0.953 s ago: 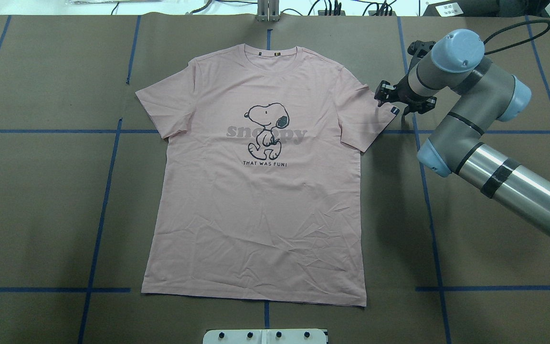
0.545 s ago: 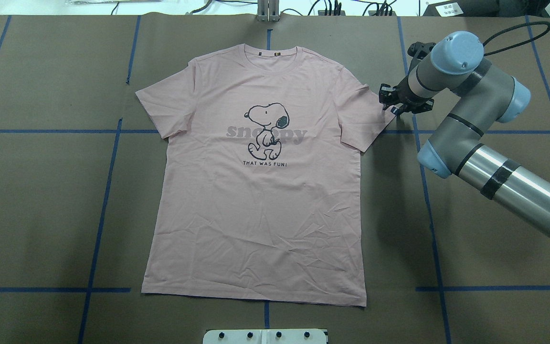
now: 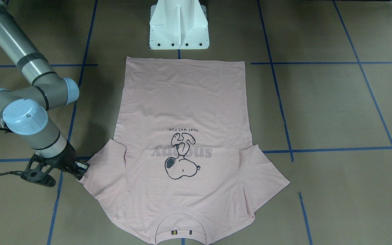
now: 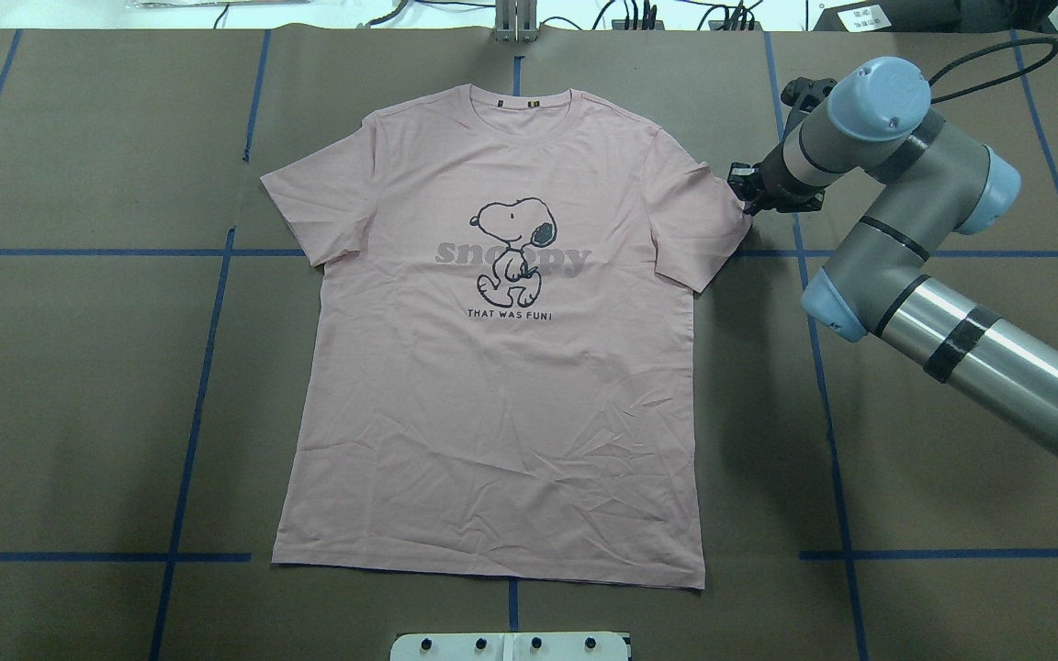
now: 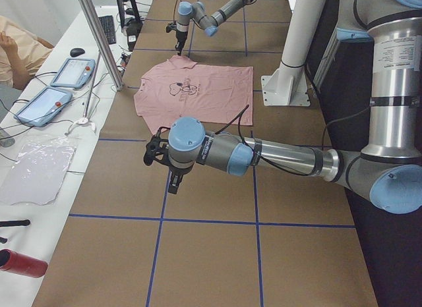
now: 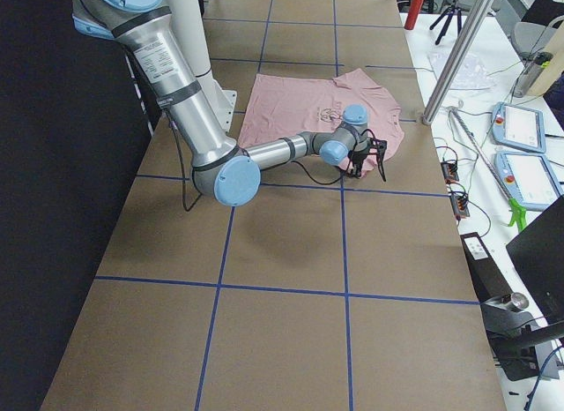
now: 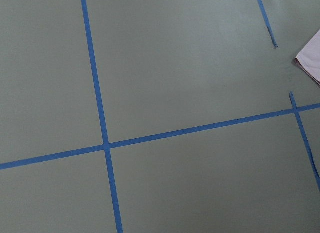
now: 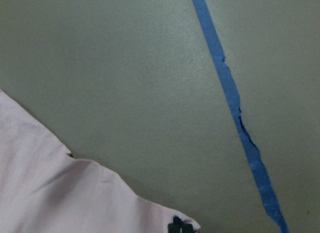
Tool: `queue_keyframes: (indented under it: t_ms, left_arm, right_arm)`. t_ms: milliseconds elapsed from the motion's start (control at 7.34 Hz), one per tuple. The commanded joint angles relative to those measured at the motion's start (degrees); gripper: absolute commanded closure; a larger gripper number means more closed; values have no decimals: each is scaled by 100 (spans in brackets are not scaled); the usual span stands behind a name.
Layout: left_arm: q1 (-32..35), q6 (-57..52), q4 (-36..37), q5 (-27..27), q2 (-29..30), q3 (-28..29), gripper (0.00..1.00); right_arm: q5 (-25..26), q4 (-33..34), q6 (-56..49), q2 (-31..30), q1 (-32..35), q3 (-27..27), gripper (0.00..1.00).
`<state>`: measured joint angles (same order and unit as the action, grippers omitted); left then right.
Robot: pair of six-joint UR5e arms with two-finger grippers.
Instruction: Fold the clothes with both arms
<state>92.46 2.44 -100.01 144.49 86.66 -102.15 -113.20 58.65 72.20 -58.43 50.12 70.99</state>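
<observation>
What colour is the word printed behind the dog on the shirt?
Grey lettering on the pale pink T-shirt; clearest in the overhead view.

Right arm (image 6: pixel 273 151): near, stretched low over the brown table (image 6: pixel 282 340).
Right gripper (image 6: pixel 364 167): at the near sleeve edge of the pink T-shirt (image 6: pixel 304 98).
Pink T-shirt: spread flat, collar toward the metal pole (image 6: pixel 463 45).
Tablets (image 6: pixel 520 129): two, on the white bench (image 6: pixel 489 199).

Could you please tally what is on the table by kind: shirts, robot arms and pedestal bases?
T-shirt: 1
Arms: 2 (right arm, left arm)
Base: 1
Total: 4
</observation>
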Motion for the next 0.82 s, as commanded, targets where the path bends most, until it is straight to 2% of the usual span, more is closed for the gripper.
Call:
queue_keyframes:
  t_ms: [0, 136, 409, 681]
  left_arm:
    - [0, 11, 8, 0, 0, 2, 0]
    - [0, 2, 8, 0, 0, 10, 0]
    - [-9, 2, 8, 0, 0, 19, 0]
    - [-9, 2, 8, 0, 0, 19, 0]
  right_arm:
    - [-1, 58, 118, 234, -20, 195, 100]
    - [121, 337, 476, 601, -246, 170, 100]
    - [770, 857, 1031, 1288, -634, -83, 100]
    - [1115, 824, 1059, 1912, -688, -961, 100]
